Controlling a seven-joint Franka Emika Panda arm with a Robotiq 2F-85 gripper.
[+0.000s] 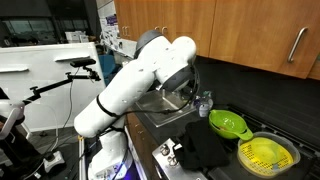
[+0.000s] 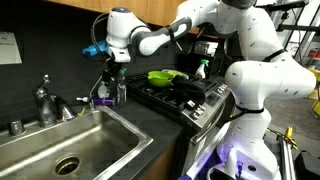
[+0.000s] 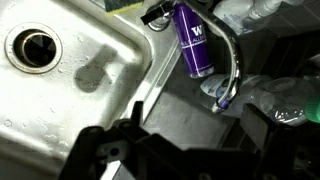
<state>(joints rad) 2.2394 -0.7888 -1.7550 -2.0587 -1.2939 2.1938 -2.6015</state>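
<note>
Steel sink (image 2: 120,130) fills the surface's near left corner, only its drain (image 2: 67,165) showing inside. Purple bottle (image 2: 103,93) lies on its side just beside the sink's far right corner, next to a clear bottle (image 2: 121,89). Hand (image 2: 112,66) hangs above both, pointing down, fingers apart, gripping nothing. Green colander (image 2: 165,76) rests on the stove (image 2: 150,96).
</note>
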